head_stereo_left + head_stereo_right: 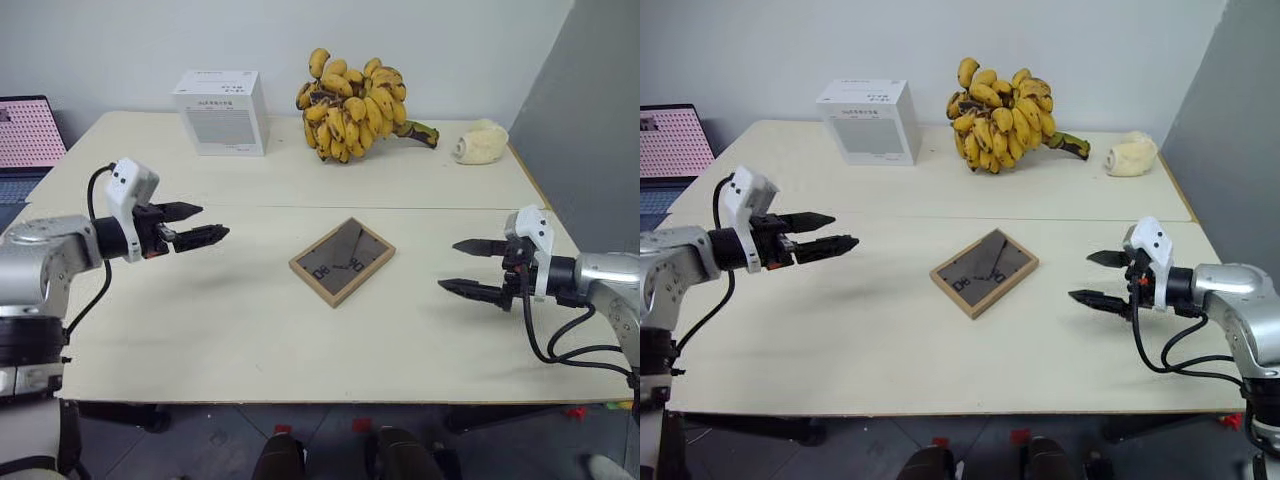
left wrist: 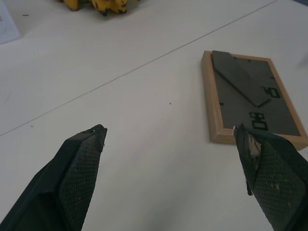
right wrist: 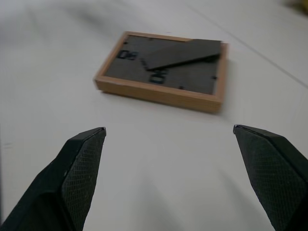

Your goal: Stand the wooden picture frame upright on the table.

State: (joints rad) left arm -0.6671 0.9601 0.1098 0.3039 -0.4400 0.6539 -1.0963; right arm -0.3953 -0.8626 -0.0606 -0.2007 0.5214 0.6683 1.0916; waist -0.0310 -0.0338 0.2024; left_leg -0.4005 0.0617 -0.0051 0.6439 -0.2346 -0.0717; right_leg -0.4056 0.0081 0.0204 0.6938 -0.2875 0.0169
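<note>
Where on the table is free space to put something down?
The table is bare along its near edge and between the wooden picture frame and each open gripper. The far edge is crowded: white box, bananas, pale lump.

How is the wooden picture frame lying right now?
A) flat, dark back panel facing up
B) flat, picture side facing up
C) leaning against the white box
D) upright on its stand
A: the wooden picture frame lies flat on the table, its dark grey back panel and folded stand facing up, well clear of the white box and between the two open end effectors.
</note>
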